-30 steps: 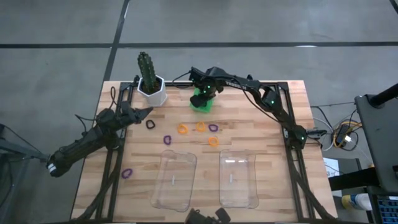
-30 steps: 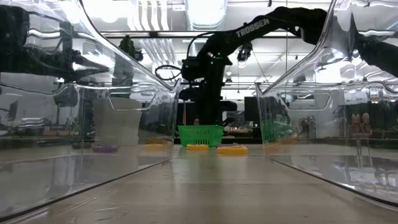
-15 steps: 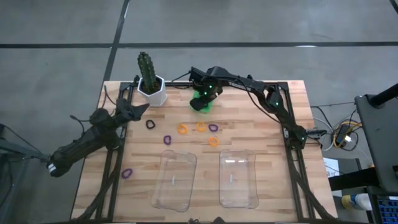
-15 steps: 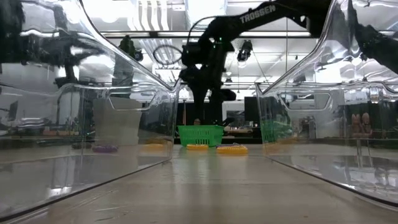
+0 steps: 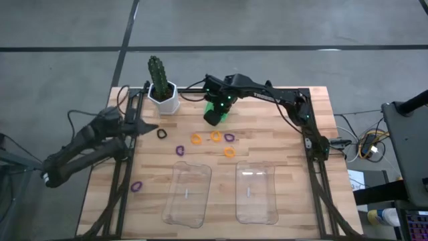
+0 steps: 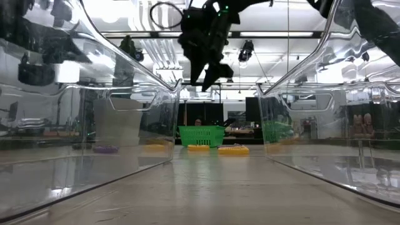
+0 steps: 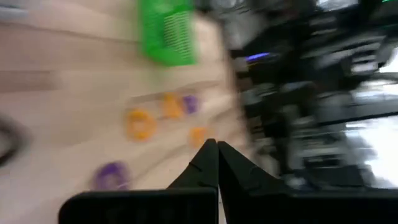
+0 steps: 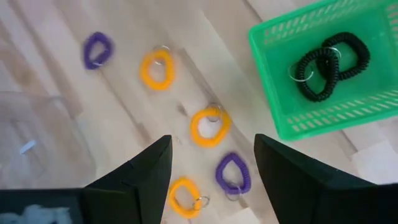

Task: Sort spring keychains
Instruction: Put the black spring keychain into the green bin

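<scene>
Spring keychains lie on the wooden table: a black one (image 5: 161, 133), purple ones (image 5: 180, 149) (image 5: 229, 137) (image 5: 136, 187) and orange ones (image 5: 196, 139) (image 5: 216, 136) (image 5: 229, 152). Two more black keychains (image 8: 326, 62) lie inside the green basket (image 5: 221, 107). My right gripper (image 5: 214, 118) (image 8: 211, 163) hangs open above the basket's near side, high over the table (image 6: 209, 69). My left gripper (image 5: 153, 127) (image 7: 213, 149) is shut, at the table's left, just left of the loose black keychain. Two clear trays (image 5: 187, 193) (image 5: 255, 193) stand near the near edge.
A potted cactus (image 5: 162, 92) stands at the far left, beside the left gripper. Black cables run along the far edge behind the basket. Metal frame rails (image 5: 314, 167) border both sides. Bare wood lies between the keychains and the trays.
My right gripper has risen from low at the green basket to well above it and come slightly toward the near edge. My left arm has drawn back toward the table's left edge, its gripper moving a little nearer the black keychain.
</scene>
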Motion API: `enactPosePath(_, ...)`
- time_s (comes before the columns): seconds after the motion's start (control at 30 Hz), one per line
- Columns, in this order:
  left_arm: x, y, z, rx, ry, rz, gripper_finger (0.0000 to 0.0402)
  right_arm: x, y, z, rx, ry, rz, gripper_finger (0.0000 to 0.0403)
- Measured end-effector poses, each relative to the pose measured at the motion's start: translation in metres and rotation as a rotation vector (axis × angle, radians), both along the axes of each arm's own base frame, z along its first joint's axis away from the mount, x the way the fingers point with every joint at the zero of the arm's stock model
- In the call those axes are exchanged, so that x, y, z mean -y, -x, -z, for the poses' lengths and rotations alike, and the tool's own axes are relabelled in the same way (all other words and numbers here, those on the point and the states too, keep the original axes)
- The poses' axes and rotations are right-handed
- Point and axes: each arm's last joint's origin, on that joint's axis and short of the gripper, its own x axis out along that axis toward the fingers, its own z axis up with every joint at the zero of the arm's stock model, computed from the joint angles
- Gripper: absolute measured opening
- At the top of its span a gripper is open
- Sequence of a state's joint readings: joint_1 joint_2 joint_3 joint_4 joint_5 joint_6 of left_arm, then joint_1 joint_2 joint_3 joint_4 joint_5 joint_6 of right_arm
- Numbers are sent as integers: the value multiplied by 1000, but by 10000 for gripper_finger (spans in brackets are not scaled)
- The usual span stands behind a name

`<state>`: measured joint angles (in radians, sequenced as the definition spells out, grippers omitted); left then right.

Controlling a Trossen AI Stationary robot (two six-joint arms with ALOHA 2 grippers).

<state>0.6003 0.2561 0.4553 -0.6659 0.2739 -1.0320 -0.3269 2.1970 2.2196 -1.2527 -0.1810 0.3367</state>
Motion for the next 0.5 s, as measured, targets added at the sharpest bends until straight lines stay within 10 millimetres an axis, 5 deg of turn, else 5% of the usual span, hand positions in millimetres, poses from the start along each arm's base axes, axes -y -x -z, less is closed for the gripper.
enactPosePath(0.27, -15, -19, -25, -243, -50, 30, 0, -15, 2, -7, -11, -4, -30, 221)
enactPosePath(0.5, -32, -42, -8, -504, 61, 70, 0, -30, 10, -22, -15, 1, -63, 221)
